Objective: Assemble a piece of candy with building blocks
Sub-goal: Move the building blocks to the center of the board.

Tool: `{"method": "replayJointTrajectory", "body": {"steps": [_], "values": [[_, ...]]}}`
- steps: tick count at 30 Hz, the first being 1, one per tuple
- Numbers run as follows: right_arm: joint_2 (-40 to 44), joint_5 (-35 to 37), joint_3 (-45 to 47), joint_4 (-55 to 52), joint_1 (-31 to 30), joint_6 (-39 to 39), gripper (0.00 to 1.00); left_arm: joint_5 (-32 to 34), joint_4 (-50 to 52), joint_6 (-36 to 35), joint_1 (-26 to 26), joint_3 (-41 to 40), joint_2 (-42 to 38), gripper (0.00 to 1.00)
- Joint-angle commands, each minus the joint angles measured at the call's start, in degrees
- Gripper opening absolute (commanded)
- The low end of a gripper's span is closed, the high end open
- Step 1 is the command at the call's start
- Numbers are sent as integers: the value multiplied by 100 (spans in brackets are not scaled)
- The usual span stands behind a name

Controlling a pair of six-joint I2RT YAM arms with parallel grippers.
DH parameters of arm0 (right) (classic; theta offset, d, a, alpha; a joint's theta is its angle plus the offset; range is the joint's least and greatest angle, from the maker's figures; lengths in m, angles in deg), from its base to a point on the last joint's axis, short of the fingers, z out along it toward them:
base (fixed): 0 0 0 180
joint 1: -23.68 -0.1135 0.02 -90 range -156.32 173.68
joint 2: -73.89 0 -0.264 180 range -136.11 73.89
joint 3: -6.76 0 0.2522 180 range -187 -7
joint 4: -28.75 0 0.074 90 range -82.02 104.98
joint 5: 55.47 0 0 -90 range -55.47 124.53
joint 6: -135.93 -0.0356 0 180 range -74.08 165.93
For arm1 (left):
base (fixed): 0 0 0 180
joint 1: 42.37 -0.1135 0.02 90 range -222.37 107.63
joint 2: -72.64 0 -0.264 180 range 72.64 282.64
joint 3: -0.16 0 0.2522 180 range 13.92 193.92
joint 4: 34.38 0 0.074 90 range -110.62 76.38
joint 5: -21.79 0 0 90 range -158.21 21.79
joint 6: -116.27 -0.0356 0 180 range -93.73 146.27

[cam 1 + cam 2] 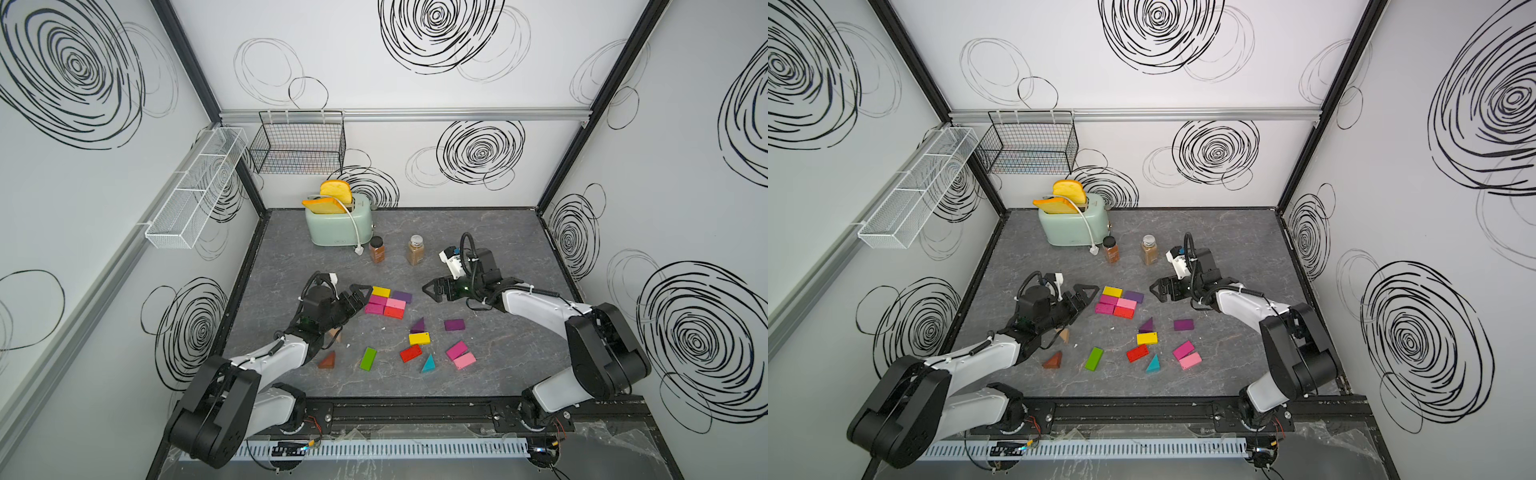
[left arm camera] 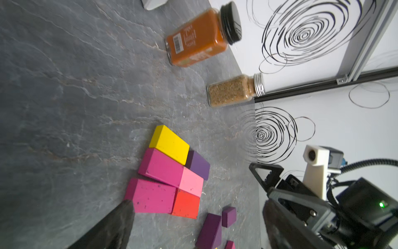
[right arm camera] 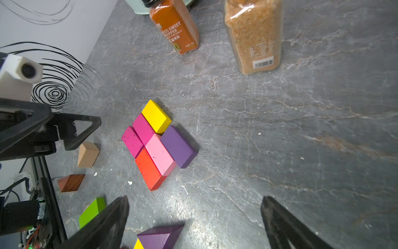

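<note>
Starting from the building blocks [image 1: 386, 302]: six flat bricks lie butted together on the tabletop [image 1: 519, 232], just toward 11 o'clock of its middle in both top views. The yellow brick [image 3: 156, 116] sits at the far corner and the purple brick [image 3: 177, 146] is set slightly askew. The loose ones are scattered from 4 to 7 o'clock of that cluster, among them a purple wedge [image 1: 418, 325], a teal wedge [image 1: 428, 363] and a green brick [image 1: 368, 359].

I judge them light, stiff painted wood, slick enough to squirt out of a careless pinch. I would take bricks across their long sides and wedges by the flat triangular faces.

My left gripper [image 1: 366, 296] hovers at the cluster's 9 o'clock and my right gripper [image 1: 429, 293] at its 3 o'clock, both spread wide and holding nothing. Two spice jars [image 1: 377, 249] stand at 12 o'clock, with a toaster [image 1: 338, 226] beyond.

From above, the tan wedge [image 3: 87, 154] is half hidden under my left arm. The wrist views cut off most loose blocks.
</note>
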Motion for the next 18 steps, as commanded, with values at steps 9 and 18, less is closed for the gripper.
{"method": "replayJointTrajectory", "body": {"steps": [9, 18], "values": [[323, 97, 196, 245, 29, -212, 99, 543, -2255, 547, 24, 763, 2004, 98], [139, -50, 45, 224, 68, -131, 99, 830, -3848, 909, 180, 596, 3145, 98]]}}
